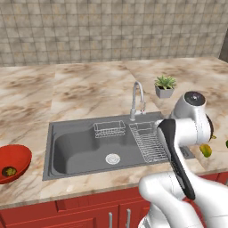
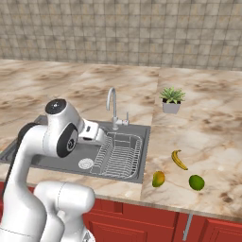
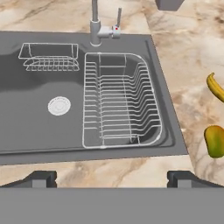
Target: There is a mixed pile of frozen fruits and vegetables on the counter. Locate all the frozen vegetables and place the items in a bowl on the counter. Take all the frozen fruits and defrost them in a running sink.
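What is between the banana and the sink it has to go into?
Nothing visible blocks it. The banana lies on bare counter just right of the sink, with the oval fruit nearer the front edge. Inside the sink, a wire rack fills the near side.
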